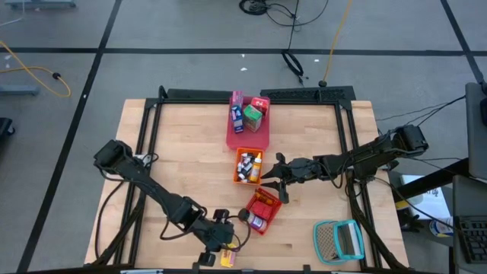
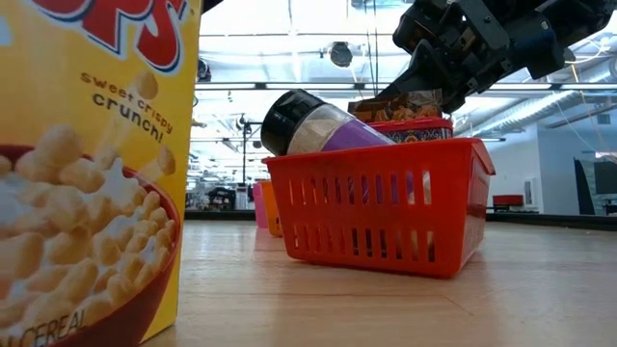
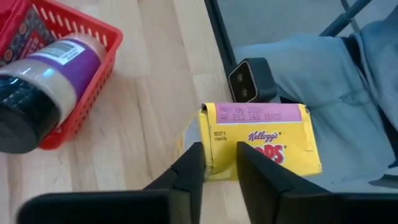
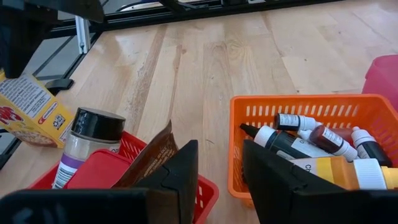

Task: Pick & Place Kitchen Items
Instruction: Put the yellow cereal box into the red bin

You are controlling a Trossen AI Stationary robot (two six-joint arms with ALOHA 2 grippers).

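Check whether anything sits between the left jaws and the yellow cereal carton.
Nothing visible does. The left gripper already has its jaws just above the yellow cereal carton, at the table's front edge, apart from the red basket.

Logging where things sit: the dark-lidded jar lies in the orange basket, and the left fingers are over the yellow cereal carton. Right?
One slip: the dark-lidded jar lies in the red basket, as the left wrist view shows. The left fingers are over the yellow cereal carton.

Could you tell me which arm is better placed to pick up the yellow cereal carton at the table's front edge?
Left: its fingers are already close to the yellow cereal carton. The right gripper hovers farther off, over the red basket.
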